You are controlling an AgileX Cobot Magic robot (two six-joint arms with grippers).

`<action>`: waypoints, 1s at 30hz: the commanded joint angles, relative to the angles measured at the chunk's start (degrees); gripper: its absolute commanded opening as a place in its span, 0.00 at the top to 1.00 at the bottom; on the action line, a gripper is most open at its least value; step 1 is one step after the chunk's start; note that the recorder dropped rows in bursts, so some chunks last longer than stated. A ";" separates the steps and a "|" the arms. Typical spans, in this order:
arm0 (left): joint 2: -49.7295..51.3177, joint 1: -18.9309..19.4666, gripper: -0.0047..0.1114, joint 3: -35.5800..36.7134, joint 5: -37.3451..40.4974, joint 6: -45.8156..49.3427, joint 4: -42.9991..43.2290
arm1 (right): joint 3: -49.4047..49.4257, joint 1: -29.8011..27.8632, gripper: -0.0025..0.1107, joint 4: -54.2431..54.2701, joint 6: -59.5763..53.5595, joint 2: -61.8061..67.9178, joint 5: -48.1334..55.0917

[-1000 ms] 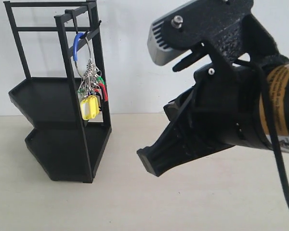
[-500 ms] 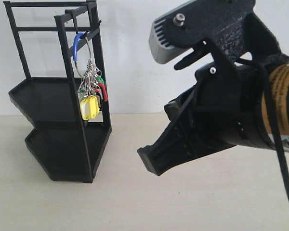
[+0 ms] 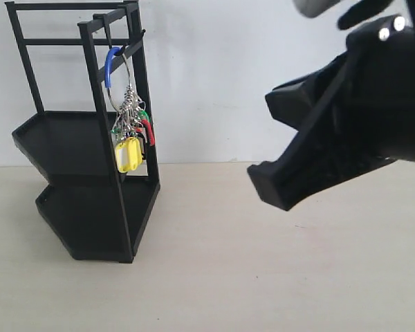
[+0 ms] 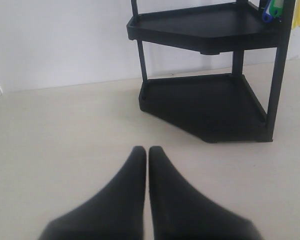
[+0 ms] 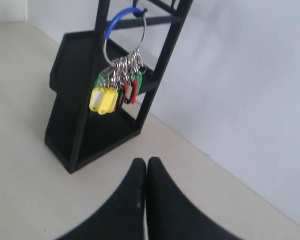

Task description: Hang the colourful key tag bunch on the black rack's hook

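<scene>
The bunch [image 3: 129,131] hangs from the hook [image 3: 108,33] on the top rail of the rack [image 3: 90,221], with nothing gripping it. A large thin wire loop carries it, and a blue sleeve covers the loop's upper arc where it sits at the hook. Below the sleeve the bare wire curves down to a tight cluster of small silvery rings, and the tags dangle from these. The yellow tag hangs lowest and nearest the front, showing a pale window in its face. Red and green tags sit just behind it, with a dark one between them in the right wrist view [image 5: 115,85]. The left wrist view catches only a blue-and-green tip and a yellow edge at the rack's corner post. The tags lie against the rack's front uprights, about level with the upper tray, well above the table [image 3: 228,277].

The right claw [image 5: 146,162] is closed on nothing, its fingers pressed together, and it is in the air well apart from the bunch. The left claw [image 4: 147,150] is likewise closed and empty, well above the table and well short of the rack.
</scene>
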 commanded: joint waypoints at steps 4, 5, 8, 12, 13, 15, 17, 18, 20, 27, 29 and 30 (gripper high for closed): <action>-0.12 -0.07 0.92 -0.08 -0.31 -0.04 -0.20 | 13.87 -17.71 0.98 -2.96 2.79 -12.22 -31.41; -0.12 -0.07 0.92 -0.08 -0.31 -0.04 -0.20 | 16.46 -20.95 0.98 -2.67 4.20 -14.66 -34.97; -0.12 -0.07 0.92 -0.08 -0.31 -0.04 -0.20 | 23.38 -30.40 0.98 -1.65 9.21 -22.46 -40.57; -0.12 -0.07 0.92 -0.08 -0.31 -0.04 -0.20 | 31.02 -40.77 0.98 -1.05 18.14 -33.31 -42.16; -0.12 -0.07 0.92 -0.08 -0.31 -0.04 -0.20 | 32.40 -42.68 0.98 -1.05 19.50 -35.54 -41.65; -0.12 -0.07 0.92 -0.08 -0.31 -0.04 -0.20 | 34.26 -45.13 0.98 -1.17 20.15 -38.79 -41.04; -0.12 -0.07 0.92 -0.08 -0.31 -0.04 -0.20 | 35.51 -46.17 0.98 -1.27 20.15 -41.35 -40.89; -0.12 -0.07 0.92 -0.08 -0.31 -0.04 -0.20 | 35.74 -46.19 0.98 -1.27 20.15 -42.19 -41.02; -0.12 -0.07 0.92 -0.08 -0.31 -0.04 -0.20 | 36.39 -46.41 0.98 -0.93 20.15 -42.94 -41.57; -0.12 -0.07 0.92 -0.08 -0.31 -0.04 -0.20 | 39.92 -46.41 0.98 37.25 -16.03 -43.07 -41.20; -0.12 -0.07 0.92 -0.08 -0.31 -0.04 -0.20 | 41.03 -46.41 0.98 50.53 -27.87 -43.07 -41.20; -0.12 -0.07 0.92 -0.08 -0.31 -0.04 -0.20 | 41.43 -46.41 0.98 55.50 -32.32 -43.07 -40.95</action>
